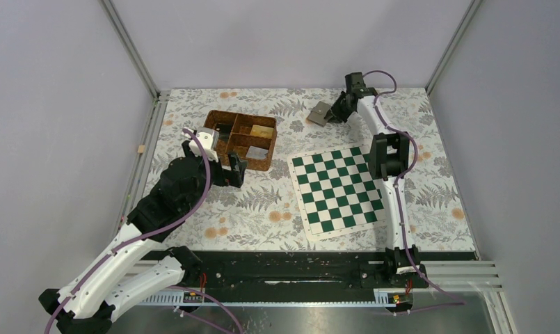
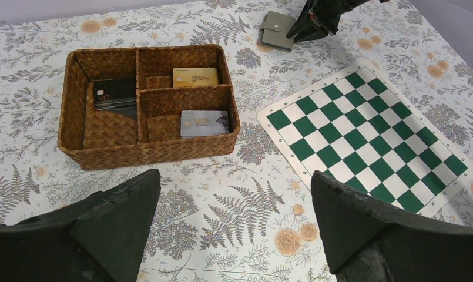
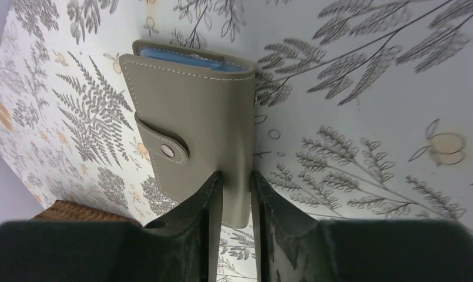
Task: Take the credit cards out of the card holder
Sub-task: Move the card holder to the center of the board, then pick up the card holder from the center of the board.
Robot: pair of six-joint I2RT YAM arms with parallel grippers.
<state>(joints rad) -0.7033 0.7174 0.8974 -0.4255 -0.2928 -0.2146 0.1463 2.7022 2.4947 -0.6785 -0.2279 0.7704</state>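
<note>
Card holder (image 3: pixel 190 126) (closed), seemingly pinched, right claw (image 3: pixel 235 181)

The basket (image 1: pixel 239 139), with cards (image 2: pixel 204 123) in it, sits left of the chessboard (image 1: pixel 338 191). The card holder (image 1: pixel 322 113) is behind the chessboard.

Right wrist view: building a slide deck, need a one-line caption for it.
Right gripper pinches one edge of the grey card holder, its snap strap fastened.
</note>
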